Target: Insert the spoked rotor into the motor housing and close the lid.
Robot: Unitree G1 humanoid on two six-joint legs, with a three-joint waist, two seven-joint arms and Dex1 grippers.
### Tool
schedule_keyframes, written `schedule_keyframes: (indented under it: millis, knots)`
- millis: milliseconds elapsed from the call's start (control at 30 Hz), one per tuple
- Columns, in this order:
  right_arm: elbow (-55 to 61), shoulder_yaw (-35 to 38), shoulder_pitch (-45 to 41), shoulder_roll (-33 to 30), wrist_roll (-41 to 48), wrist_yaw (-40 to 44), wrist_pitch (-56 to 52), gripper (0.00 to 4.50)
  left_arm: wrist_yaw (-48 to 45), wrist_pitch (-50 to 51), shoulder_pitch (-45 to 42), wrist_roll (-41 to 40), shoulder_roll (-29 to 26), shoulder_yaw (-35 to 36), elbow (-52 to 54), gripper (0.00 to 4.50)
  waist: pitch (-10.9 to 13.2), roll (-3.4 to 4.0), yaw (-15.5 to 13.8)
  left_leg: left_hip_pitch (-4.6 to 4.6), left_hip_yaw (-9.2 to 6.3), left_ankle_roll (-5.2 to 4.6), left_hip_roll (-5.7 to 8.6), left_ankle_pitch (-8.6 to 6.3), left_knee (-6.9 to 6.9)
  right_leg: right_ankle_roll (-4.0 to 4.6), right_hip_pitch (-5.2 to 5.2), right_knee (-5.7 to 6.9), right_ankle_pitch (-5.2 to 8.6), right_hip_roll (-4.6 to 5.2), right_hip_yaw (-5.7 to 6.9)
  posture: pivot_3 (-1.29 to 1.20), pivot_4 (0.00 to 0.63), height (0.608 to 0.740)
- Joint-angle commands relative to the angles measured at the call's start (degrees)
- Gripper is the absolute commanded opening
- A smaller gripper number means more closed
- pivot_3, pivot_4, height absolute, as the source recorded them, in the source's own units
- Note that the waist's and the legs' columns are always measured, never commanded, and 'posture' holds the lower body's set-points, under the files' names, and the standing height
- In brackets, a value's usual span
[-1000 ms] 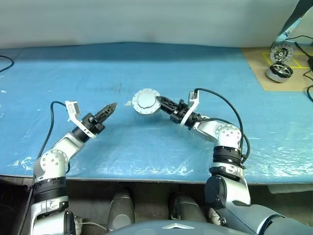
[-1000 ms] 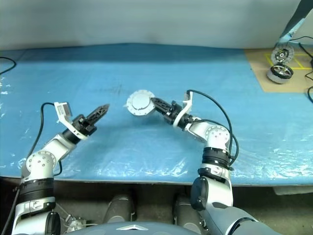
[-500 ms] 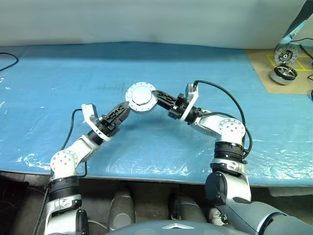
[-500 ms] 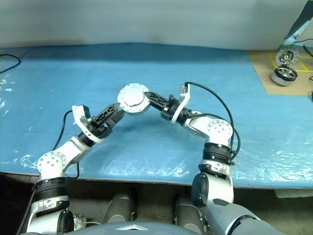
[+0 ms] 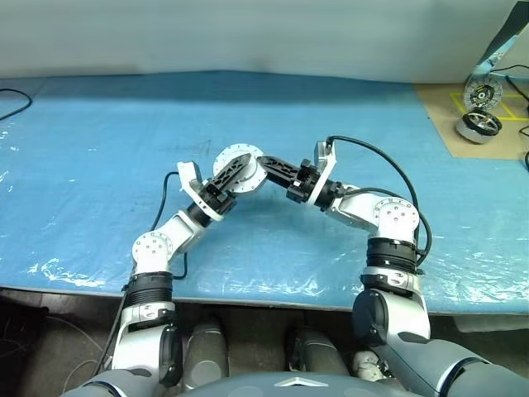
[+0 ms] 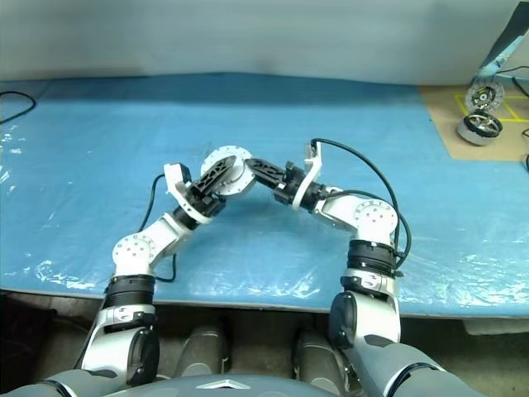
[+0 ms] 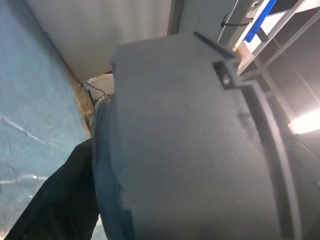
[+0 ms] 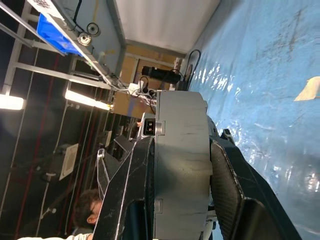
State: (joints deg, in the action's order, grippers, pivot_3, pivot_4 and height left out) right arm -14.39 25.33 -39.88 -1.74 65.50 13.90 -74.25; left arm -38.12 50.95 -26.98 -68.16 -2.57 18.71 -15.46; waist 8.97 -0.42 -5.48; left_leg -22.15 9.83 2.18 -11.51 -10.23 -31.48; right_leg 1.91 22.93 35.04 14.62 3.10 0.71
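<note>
Over the blue plastic-covered table (image 5: 99, 141), in the head views, you have both arms meeting at the middle. Your right gripper (image 5: 263, 163) is clamped on the edge of a round silver-grey disc with a bolted rim, the motor housing (image 5: 240, 169), and holds it up above the sheet with its smooth face toward the camera. Your left gripper (image 5: 231, 174) reaches up to the same disc from the other side, its black fingers spread wide, one crossing the disc's face; whether they touch it you cannot tell. Far off at the table's right corner, a brown board (image 5: 467, 124) carries two more round parts: an upright grey disc with a holed rim, and just in front of it a low silver-sided wheel with a black rim and spokes, the spoked rotor, lying flat. A black cable (image 5: 11, 101) lies at the left edge.

From the left wrist view, the housing's (image 7: 195, 150) grey wall looms right up against the lens, with one black finger (image 7: 55, 200) beside it and blue sheet behind.

From the right wrist view, you see the housing (image 8: 181, 165) edge-on, pinched between your two black fingers (image 8: 227, 175), above the blue sheet, where a small pale scrap (image 8: 308, 89) lies. Shelving and a person (image 8: 90, 212) show in the background
</note>
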Motion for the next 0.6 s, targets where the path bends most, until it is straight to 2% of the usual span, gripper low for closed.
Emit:
schedule_keyframes:
  millis: [33, 133, 233, 300, 400, 500, 600]
  knots:
    - [3.5, 0.4, -1.5, 0.9, 4.2, 0.4, 0.5, 1.16, 0.8, -2.2, -1.2, 0.0, 0.7, 1.5, 0.5, 4.32, 0.0, 0.00, 0.0, 0.00, -0.01, 0.00, 0.00, 0.00, -0.03, 0.00, 0.00, 0.03, 0.00, 0.00, 0.01, 0.00, 0.150, 0.740]
    - [3.7, 0.5, -1.6, 0.9, 4.4, 0.0, 0.7, 1.16, 1.0, -1.1, -1.0, -2.3, 0.5, 2.9, 1.1, 3.61, 0.0, -0.01, 0.0, 0.00, -0.02, 0.00, -0.01, 0.00, -0.11, 0.00, 0.00, 0.13, 0.00, 0.00, 0.01, 0.00, 0.150, 0.740]
    - [3.3, 0.4, -1.1, 1.5, 4.3, -1.0, 1.7, 1.16, 3.4, -3.9, -0.7, 3.2, -0.1, 1.0, 1.9, 2.67, 0.0, -0.03, -0.1, 0.01, -0.05, 0.00, -0.01, 0.00, -0.24, 0.00, -0.01, 0.25, 0.00, 0.02, 0.02, 0.00, 0.150, 0.740]
    - [3.2, 0.1, -1.0, 1.8, 4.2, -1.6, 2.3, 1.16, 1.9, -4.5, 0.4, 3.1, -0.2, 0.9, 3.3, 2.53, 0.0, -0.06, -0.1, -0.02, -0.06, 0.00, -0.02, 0.00, -0.37, 0.00, -0.02, 0.32, 0.00, 0.05, 0.02, 0.00, 0.150, 0.740]
    - [3.2, 0.1, -1.2, 2.0, 3.7, -2.7, 3.2, 1.16, 4.1, -4.1, 0.4, 3.8, -0.6, 0.7, 3.8, 2.53, 0.0, -0.06, -0.1, -0.02, -0.07, 0.00, -0.03, 0.00, -0.48, 0.00, -0.01, 0.44, 0.00, 0.05, 0.01, 0.00, 0.150, 0.740]
    - [2.6, 0.1, -1.4, 2.3, 3.3, -3.8, 3.7, 1.16, 2.1, -4.0, 0.4, 1.9, -0.3, 1.5, 4.3, 2.53, 0.0, -0.06, 0.0, -0.02, -0.08, 0.00, -0.05, 0.00, -0.58, 0.00, -0.01, 0.52, 0.00, 0.05, 0.02, 0.00, 0.150, 0.740]
    - [2.7, -0.2, -1.6, 2.7, 2.1, -5.0, 5.3, 1.16, 4.7, -5.1, -0.9, 4.6, -0.6, 0.8, 2.8, 2.53, 0.0, -0.06, 0.0, -0.02, -0.08, 0.00, -0.04, 0.00, -0.63, 0.00, -0.01, 0.57, 0.00, 0.05, 0.01, 0.00, 0.150, 0.740]
